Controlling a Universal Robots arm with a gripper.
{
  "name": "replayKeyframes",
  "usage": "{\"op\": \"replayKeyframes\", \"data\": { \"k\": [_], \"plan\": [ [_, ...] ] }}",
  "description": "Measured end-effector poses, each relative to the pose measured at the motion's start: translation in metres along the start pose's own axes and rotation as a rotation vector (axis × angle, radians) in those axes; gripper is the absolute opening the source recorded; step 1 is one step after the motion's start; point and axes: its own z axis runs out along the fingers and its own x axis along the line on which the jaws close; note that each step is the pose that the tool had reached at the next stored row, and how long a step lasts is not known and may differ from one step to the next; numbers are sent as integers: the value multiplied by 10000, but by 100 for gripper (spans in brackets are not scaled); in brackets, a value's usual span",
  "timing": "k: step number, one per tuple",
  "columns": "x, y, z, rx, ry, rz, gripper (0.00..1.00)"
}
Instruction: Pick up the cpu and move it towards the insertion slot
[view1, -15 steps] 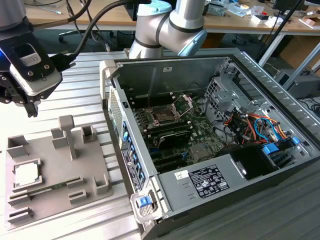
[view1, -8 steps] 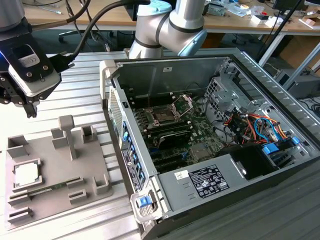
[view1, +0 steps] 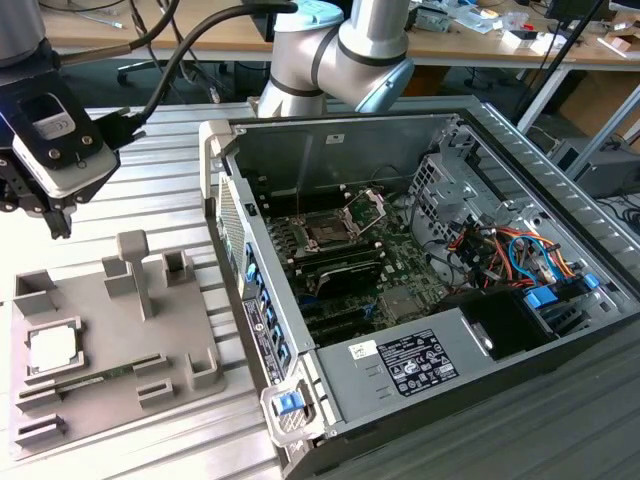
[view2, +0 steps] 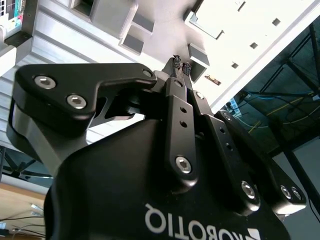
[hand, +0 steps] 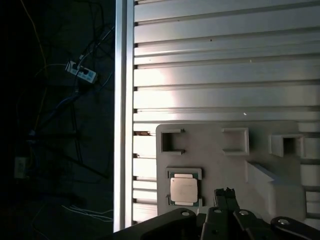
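Note:
The cpu (view1: 52, 348) lies flat in a square holder on the grey fixture plate (view1: 190, 330), at the exterior view's left. It is a pale silver square with a thin dark rim. In the first wrist view the cpu (hand: 183, 190) sits beside my fingertips. My gripper (view1: 40, 215) hangs above the far end of the plate, well above the chip. In both wrist views its black fingers (view2: 176, 107) meet at the tips, so my gripper (view2: 180, 65) (hand: 226, 192) is shut with nothing held. The insertion slot (view1: 328, 232) is inside the open computer case, with its metal plate (view1: 365, 208) hinged up.
The open computer case (view1: 480, 130) fills the exterior view's right, with cables and drive cages inside. Its near wall (view1: 232, 230) stands between the fixture and the slot. Grey posts (view1: 132, 265) rise from the plate, and a thin green memory stick (view1: 100, 378) lies by the chip. The ribbed aluminium table (hand: 225, 75) lies underneath.

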Motion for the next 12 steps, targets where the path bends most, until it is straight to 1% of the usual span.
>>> {"op": "replayKeyframes", "data": {
  "k": [12],
  "plan": [
    [15,-30,25,0,0,0,11]
  ]
}}
